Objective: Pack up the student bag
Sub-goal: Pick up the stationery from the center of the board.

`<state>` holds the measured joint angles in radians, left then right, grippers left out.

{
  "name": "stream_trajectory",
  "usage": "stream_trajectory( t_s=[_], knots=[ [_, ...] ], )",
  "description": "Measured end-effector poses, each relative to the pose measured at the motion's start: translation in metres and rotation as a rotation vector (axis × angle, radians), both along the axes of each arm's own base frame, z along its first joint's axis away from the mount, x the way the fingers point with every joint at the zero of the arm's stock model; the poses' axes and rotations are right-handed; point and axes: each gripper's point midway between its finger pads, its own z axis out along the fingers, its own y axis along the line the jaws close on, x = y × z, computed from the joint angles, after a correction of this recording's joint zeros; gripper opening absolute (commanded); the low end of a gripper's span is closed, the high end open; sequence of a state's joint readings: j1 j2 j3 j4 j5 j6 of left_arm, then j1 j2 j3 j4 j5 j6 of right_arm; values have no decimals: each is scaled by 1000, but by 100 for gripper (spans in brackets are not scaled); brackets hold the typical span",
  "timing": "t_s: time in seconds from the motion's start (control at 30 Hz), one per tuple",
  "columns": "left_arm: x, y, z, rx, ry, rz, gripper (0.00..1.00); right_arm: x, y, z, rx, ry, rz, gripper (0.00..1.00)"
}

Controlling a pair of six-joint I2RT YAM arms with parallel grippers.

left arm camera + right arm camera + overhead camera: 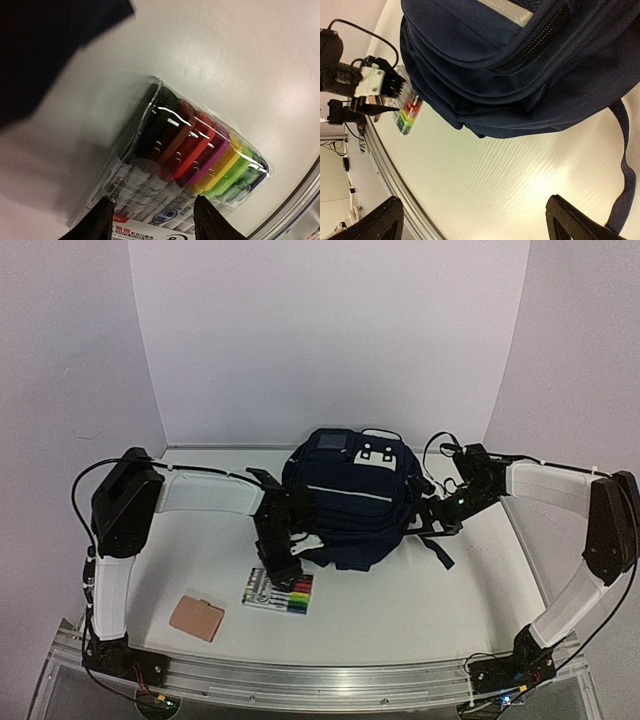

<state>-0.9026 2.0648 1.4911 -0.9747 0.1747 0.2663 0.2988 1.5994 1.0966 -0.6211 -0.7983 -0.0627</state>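
Clear case (pixel 131 145) holds colored markers (pixel 197 145); left end effector (pixel 152 212) gripping it, right end effector (pixel 472 212) wide.

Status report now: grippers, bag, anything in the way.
Left gripper holding the marker pack, low over the table. Right gripper open, empty, beside the student bag. Visible zipper shut. Tan pad lies apart, near the table edge.

The left arm (pixel 205 495) and the right arm (pixel 550 485) share one build: smooth white shells over the long links and boxy black housings at the joints. A thin black cable (pixel 76 495) loops off the left arm. A second black cable (pixel 436 438) curls by the right wrist, where a small green light (pixel 458 502) glows. The fingers (pixel 100 222) are matte black, wedge-shaped, and taper to blunt tips.
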Motion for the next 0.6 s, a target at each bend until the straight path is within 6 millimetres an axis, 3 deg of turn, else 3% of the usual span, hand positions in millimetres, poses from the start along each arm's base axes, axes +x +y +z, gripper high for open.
stream_trajectory(
  t_s=[0.1,0.2,0.27,0.47,0.6],
  knots=[
    [9,-45,1,-69,-38,61,45,0,0,1,6,10,-11,98],
    [18,-73,3,-144,-59,137,43,0,0,2,8,17,-19,98],
    [23,-83,5,-177,-65,201,44,0,0,2,9,21,-23,98],
    [31,-105,12,-273,-50,385,69,-6,2,-2,46,69,-51,98],
    [27,-95,20,-310,-47,520,78,-22,9,-14,55,123,-55,98]
  ],
)
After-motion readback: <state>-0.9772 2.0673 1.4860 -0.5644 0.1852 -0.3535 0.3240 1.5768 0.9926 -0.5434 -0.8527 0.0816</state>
